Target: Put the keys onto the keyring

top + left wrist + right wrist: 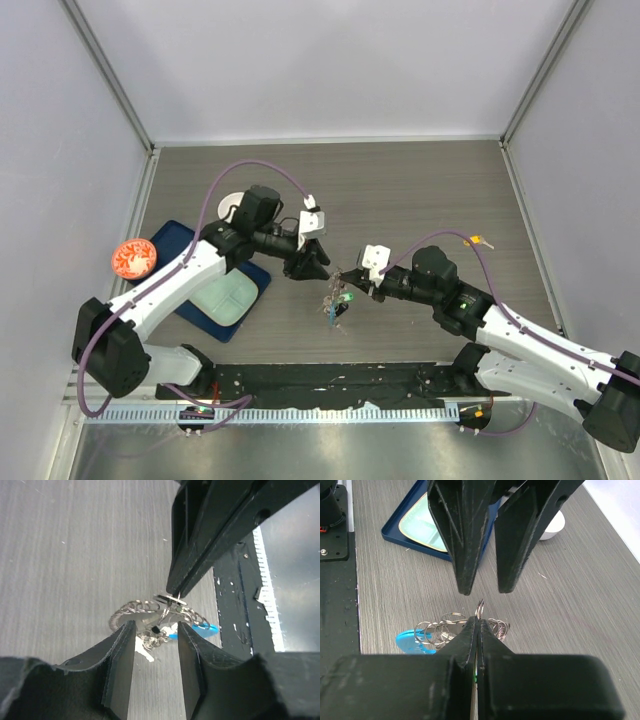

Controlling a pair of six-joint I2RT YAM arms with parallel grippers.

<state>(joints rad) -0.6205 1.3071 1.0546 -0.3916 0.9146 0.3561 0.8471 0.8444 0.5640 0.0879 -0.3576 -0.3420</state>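
The right gripper is squeezed shut on the top loop of the keyring, the bunch drooping below, and the left gripper sits just across from that loop, jaws apart and holding nothing.

Reference: keyring.

Directly above it, the right gripper is clamped on a ring loop. The left gripper stands just beside, jaws parted, and only a narrow gap separates the two.

Left of the keyring, the blue tray and white bowl sit well apart from it.

Beyond the keyring, the desk is bare and passage is unobstructed to the wall; to the right, the right arm is in the way.

On the near side of the keyring runs a black base strip.
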